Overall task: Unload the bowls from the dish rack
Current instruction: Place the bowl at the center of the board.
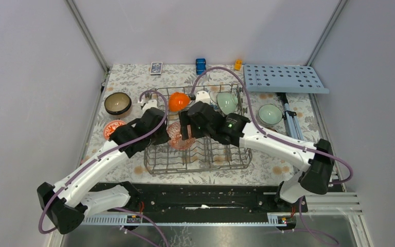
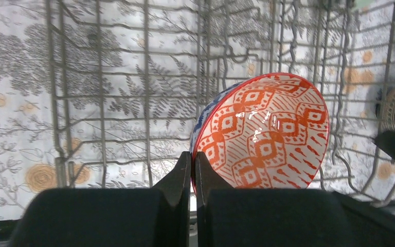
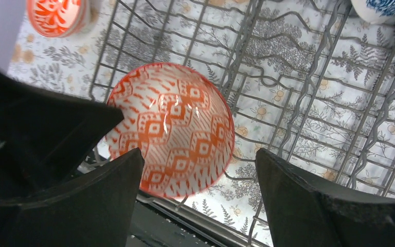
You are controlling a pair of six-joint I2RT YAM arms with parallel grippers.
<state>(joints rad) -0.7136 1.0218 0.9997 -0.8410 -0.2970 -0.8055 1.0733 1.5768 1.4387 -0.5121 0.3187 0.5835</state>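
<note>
Left gripper pinched shut on the rim of the red-and-white bowl, held above the dish rack, bowl's lower edge hidden; right gripper spread wide either side, contact indiscernible.

Bright even light, glare on patterned bowl

Red-and-white patterned bowl, grey dish rack, floral tablecloth
</note>
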